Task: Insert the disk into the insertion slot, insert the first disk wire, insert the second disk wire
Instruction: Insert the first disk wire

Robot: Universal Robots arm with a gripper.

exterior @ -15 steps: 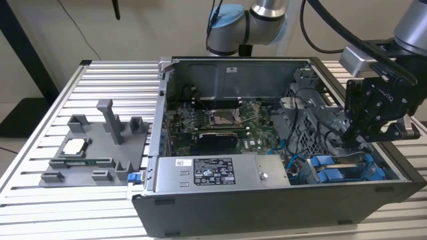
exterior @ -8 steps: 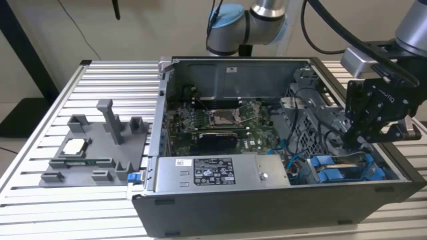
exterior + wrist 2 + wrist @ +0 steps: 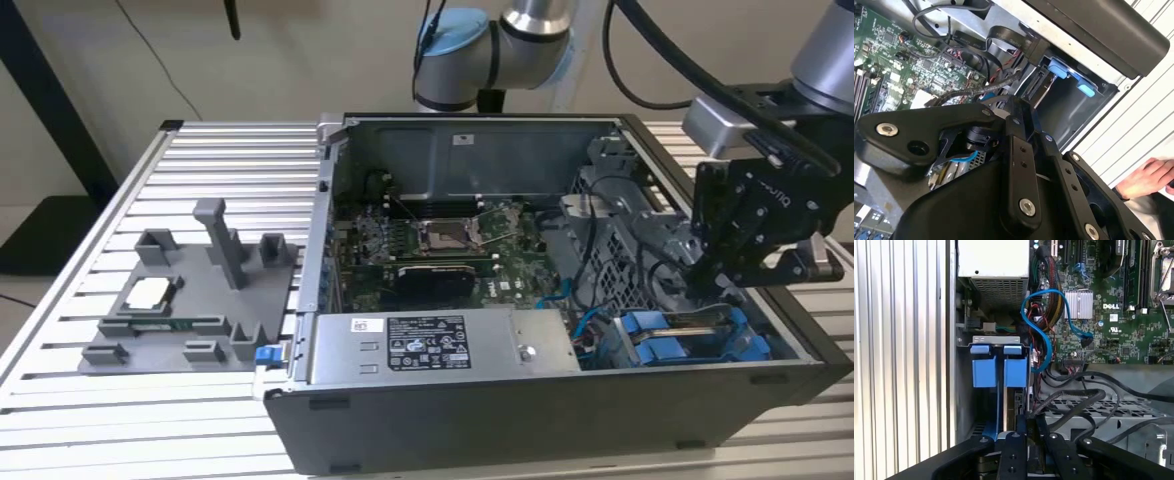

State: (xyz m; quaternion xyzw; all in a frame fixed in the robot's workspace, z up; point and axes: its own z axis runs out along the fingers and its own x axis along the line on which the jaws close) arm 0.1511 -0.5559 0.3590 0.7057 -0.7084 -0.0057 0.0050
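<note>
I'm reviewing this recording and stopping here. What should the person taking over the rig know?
Gripper: low inside the open computer case, just beside the drive bay, at the cables. Its grip is most likely closed on something.
Disk: two blue disk carriers sit side by side in the bay, so the insertion looks done.
Wires: a blue cable loops from the motherboard toward the bay. Its end at the disk is hidden, so both wire insertions are unconfirmed.
Note: a person's hand rests on the table beside the case.
</note>
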